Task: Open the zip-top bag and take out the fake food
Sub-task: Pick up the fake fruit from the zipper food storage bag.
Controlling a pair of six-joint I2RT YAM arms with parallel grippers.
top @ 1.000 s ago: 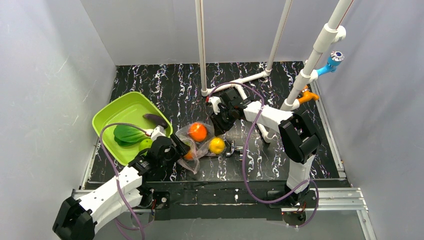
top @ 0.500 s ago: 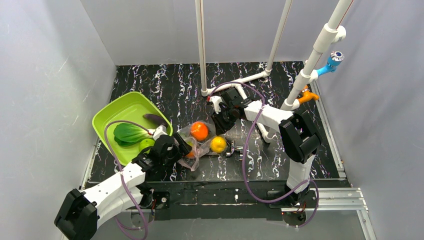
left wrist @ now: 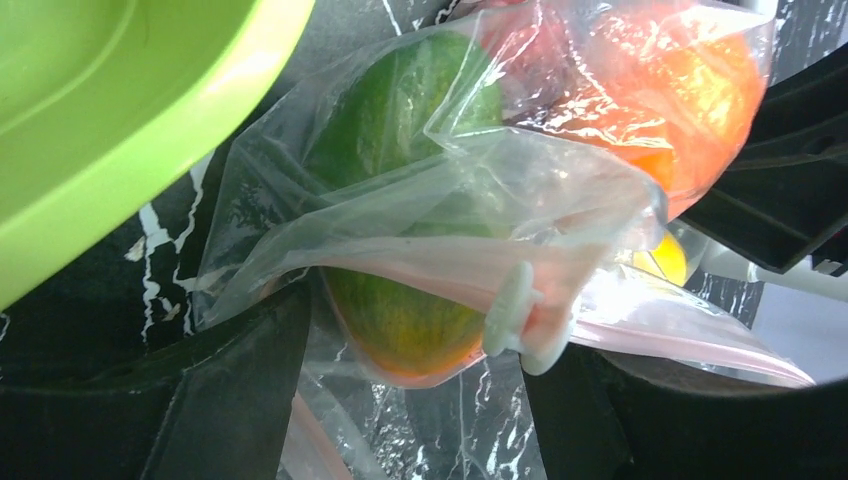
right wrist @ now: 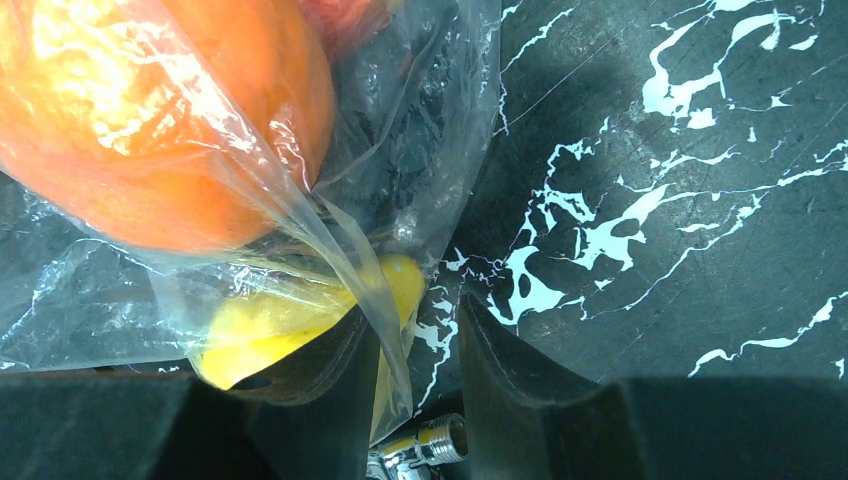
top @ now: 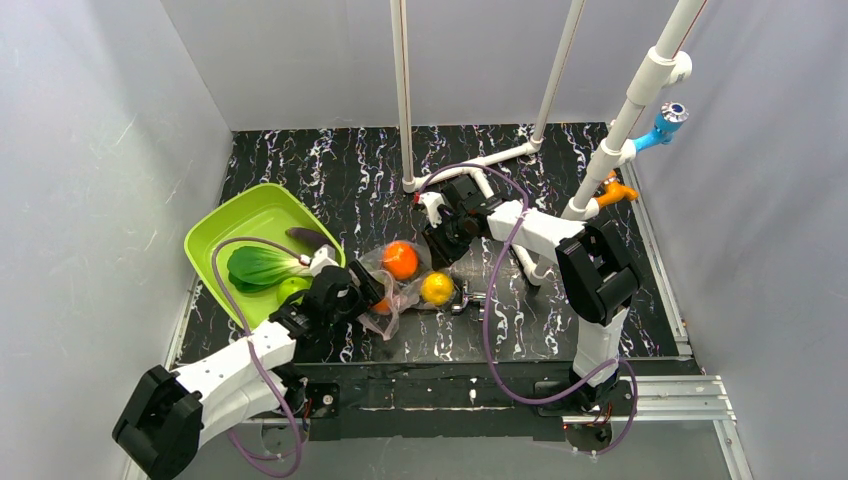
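**Left gripper [left wrist: 420,335] edging closer to the zip-top bag [top: 410,288]**

Since a second ago, we are seeing the left arm swinging in from the lower left of the overhead view. Its gripper is sliding a little up and to the right, closer to the bag. The orange [top: 400,260] and the lemon [top: 436,289] inside are shifting slightly too. The right arm is keeping its place.

We are finding the bag lying on the black marbled table [top: 330,170], just left of centre in the overhead view, beside the lower right rim of the lime-green tray [top: 250,212]. It is holding the orange in its upper part and the lemon at its right. A green fruit [left wrist: 400,160] shading to orange is filling the left wrist view, and a reddish piece [left wrist: 515,35] is showing at that view's top edge. The pinkish zip strip [left wrist: 430,270], carrying a pale slider [left wrist: 510,315], is crossing in front of the green fruit.

The left gripper's fingers are standing wide apart, straddling the strip and the fruit's lower end without clamping either. The right gripper [right wrist: 415,325] is sitting at the bag's upper right. Its fingers are standing slightly apart with the bag's film running down between them, and we cannot tell whether they are pinching it. A metal fitting [top: 467,298] is lying just right of the lemon.

In the tray, the bok choy [top: 258,267] is lying near the middle, the eggplant [top: 308,238] by the right rim and a pale green ball [top: 291,288] at the lower right.
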